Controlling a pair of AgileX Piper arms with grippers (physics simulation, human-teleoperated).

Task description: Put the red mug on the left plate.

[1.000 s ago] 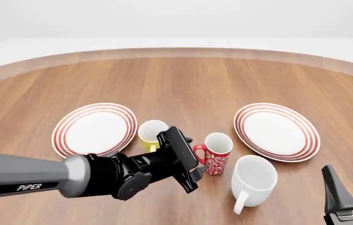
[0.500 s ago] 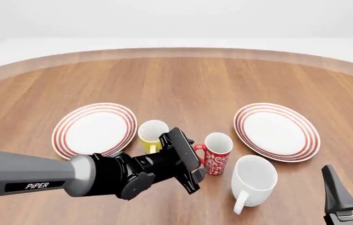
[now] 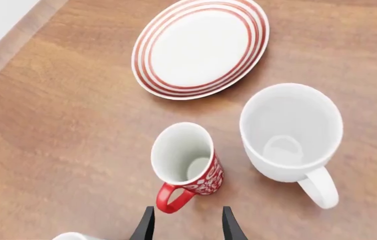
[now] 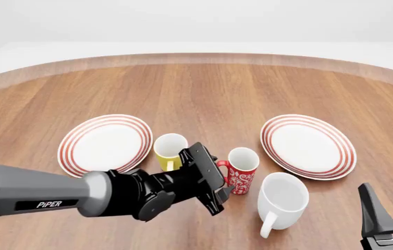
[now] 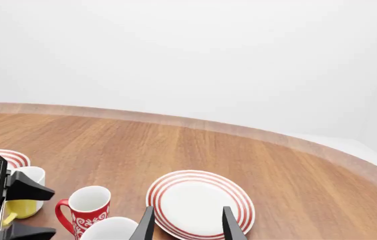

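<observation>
Over the last 1 s the left gripper (image 4: 219, 191) has crept slightly closer to the red mug (image 4: 240, 170), its jaws open and lined up just short of the handle. The mug stands upright on the table between the yellow mug (image 4: 169, 151) and the white mug (image 4: 281, 200), well apart from the left plate (image 4: 78, 141), so the grasp looks near but not yet made; the right gripper (image 5: 185, 226) waits open

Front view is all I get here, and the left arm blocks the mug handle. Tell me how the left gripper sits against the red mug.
Observer: The left gripper is open, fingers apart just short of the red mug.
Operator: Give me the handle direction.
Observer: The handle points back at the gripper, nearer one finger than centred in the gap.
Operator: Report the inside of the mug.
Observer: It is white and empty.
</observation>
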